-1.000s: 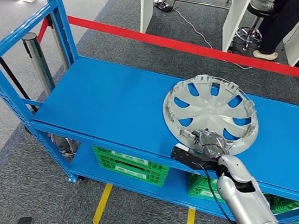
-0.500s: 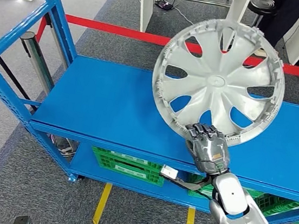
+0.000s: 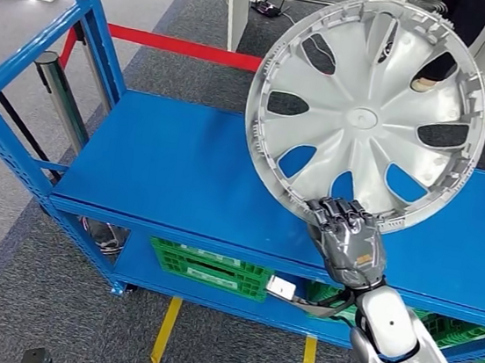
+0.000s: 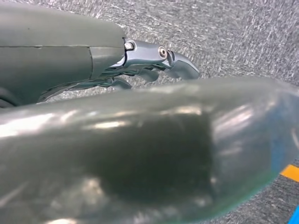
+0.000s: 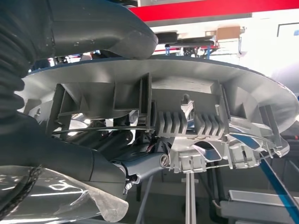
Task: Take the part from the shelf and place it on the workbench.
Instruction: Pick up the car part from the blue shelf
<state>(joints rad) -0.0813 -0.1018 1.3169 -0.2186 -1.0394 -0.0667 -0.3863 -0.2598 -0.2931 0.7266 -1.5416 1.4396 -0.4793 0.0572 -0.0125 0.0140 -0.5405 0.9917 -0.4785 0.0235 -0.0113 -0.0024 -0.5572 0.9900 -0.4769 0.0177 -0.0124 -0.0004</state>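
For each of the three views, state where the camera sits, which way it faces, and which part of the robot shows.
Head view: high on the body, facing forward and down at the blue shelf; the right hand grips the wheel cover.
Left wrist view: behind the left hand, facing grey carpet.
Right wrist view: behind the right hand, facing the wheel cover's ribbed back.
Head and right wrist views share the wheel cover.

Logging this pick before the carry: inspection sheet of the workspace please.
Surface: blue shelf, top deck bare where visible.
Job's things: silver hubcap lifted off the deck, tilted up, held by its lower rim.
Clutter: green crates on the lower level.
Hands: right hand grips the hubcap rim; left hand over grey carpet, state unclear.
Cables: black cable at the right wrist.
Surroundings: red barrier tape, yellow floor lines, white desk legs, person's legs behind.
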